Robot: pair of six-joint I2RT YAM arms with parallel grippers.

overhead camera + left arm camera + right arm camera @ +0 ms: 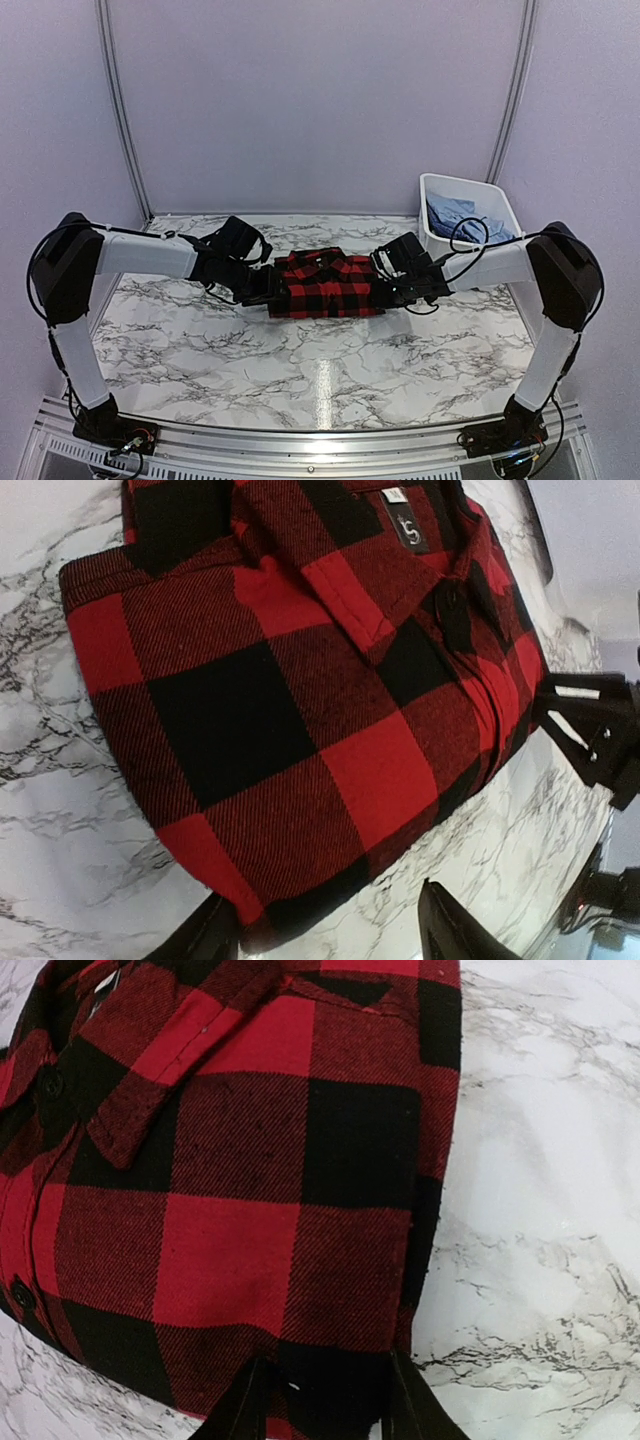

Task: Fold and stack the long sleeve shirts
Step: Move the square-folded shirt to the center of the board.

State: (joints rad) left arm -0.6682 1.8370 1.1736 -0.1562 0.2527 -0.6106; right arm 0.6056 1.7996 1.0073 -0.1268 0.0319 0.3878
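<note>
The left pincer [330, 932] stands about half open, with the near corner of the folded red-and-black buffalo-check flannel shirt [300, 730] just inside one finger and the marble desk [60, 860] showing between. The right pincer [325, 1405] is partly open, astride the shirt's opposite edge; whether it pinches the cloth I cannot tell. Beyond the right pincer, a white tub [455, 177] holds light blue shirts [455, 213].

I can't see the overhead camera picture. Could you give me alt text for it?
A folded red-and-black check flannel shirt lies mid-way across a marble-patterned table, with the left gripper at its left edge and the right gripper at its right edge. A white tub at the far right holds light blue clothing.
</note>
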